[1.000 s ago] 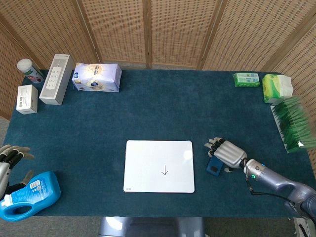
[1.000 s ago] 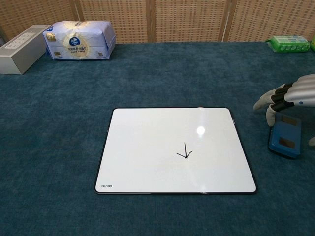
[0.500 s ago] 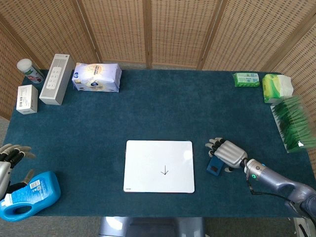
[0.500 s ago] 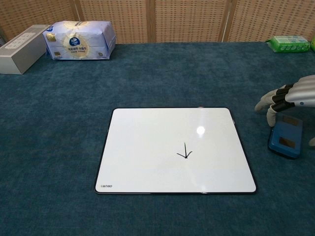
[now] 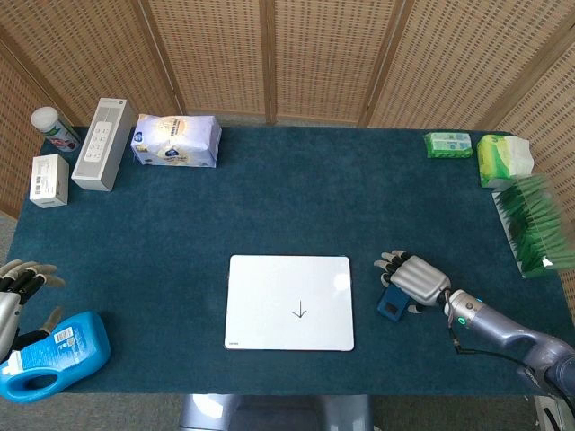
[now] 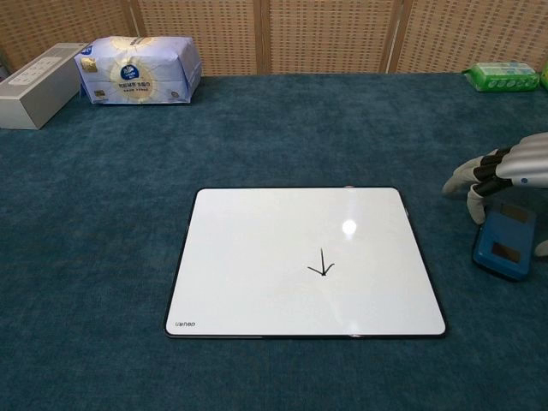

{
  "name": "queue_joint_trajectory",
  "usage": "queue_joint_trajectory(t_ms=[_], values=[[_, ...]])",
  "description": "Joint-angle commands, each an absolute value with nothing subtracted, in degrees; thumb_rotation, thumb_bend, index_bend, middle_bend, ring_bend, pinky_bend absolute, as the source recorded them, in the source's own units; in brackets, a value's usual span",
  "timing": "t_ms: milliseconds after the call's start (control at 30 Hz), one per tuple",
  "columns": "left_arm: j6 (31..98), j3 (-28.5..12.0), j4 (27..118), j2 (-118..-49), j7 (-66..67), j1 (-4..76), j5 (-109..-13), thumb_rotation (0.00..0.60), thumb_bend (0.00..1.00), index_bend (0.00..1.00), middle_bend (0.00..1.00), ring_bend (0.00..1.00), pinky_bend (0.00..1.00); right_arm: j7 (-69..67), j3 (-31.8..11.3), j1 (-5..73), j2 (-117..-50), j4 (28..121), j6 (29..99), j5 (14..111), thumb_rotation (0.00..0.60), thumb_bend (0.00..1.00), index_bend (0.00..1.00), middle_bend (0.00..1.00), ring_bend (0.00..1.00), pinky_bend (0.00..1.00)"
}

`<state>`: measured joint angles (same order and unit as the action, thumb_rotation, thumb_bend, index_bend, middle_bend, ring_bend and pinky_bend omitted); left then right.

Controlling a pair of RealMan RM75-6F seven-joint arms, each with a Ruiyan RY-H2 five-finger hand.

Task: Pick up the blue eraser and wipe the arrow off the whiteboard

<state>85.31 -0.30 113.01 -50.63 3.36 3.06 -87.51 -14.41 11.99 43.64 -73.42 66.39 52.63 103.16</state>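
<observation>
Partly hidden blue eraser under right hand, grip unclear; left hand spread.

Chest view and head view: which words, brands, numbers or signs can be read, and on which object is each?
Small grey mark, blurred, perhaps "idenoo": lower left corner of the whiteboard.
Drawn sign, an arrow pointing down: on the whiteboard.
Tissue pack, white box, blue bottle, green packs: print too small to read.
</observation>
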Motion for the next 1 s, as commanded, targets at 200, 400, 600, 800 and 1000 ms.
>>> queue_joint_trajectory(t_ms=[200, 400, 600, 800, 1000], values=[[85.4, -0.3, 112.9, -50.6, 3.3, 3.0, -87.6, 0.6, 0.43, 0.37, 0.29, 0.21, 0.15, -16.4, 11.6, 43.2, -73.5, 66.0, 55.4, 103.5, 0.6, 0.04, 0.52, 0.18, 0.06, 0.2], [85.0, -0.4, 112.7, -50.9, 3.2, 3.3, -87.5, 0.6, 0.43, 0.37, 0.29, 0.21, 0.15, -17.2, 11.0, 43.4, -72.3, 67.6, 56.1, 102.9, 0.6, 0.04, 0.58, 0.19, 0.08, 0.2], [84.9, -0.5, 112.5, -50.9, 3.0, 3.4, -87.5, 0.6, 0.43, 0.37, 0.29, 0.21, 0.15, -17.1, 10.3, 43.3, -71.1, 70.2, 56.1, 101.7, 0.6, 0.04, 0.66, 0.23, 0.11, 0.21], [84.6, -0.8, 112.1, -51.0, 3.1, 3.8, -87.4, 0.6, 0.43, 0.37, 0.29, 0.21, 0.15, -15.0, 8.5, 43.1, -68.6, 76.3, 56.0, 99.3, 0.6, 0.06, 0.72, 0.26, 0.13, 0.23], [84.3, -1.1, 112.0, -50.9, 3.1, 4.3, -87.4, 0.6, 0.43, 0.37, 0.29, 0.21, 0.15, -11.7, 6.9, 42.0, -67.0, 81.4, 56.9, 97.1, 0.6, 0.07, 0.74, 0.29, 0.14, 0.23]])
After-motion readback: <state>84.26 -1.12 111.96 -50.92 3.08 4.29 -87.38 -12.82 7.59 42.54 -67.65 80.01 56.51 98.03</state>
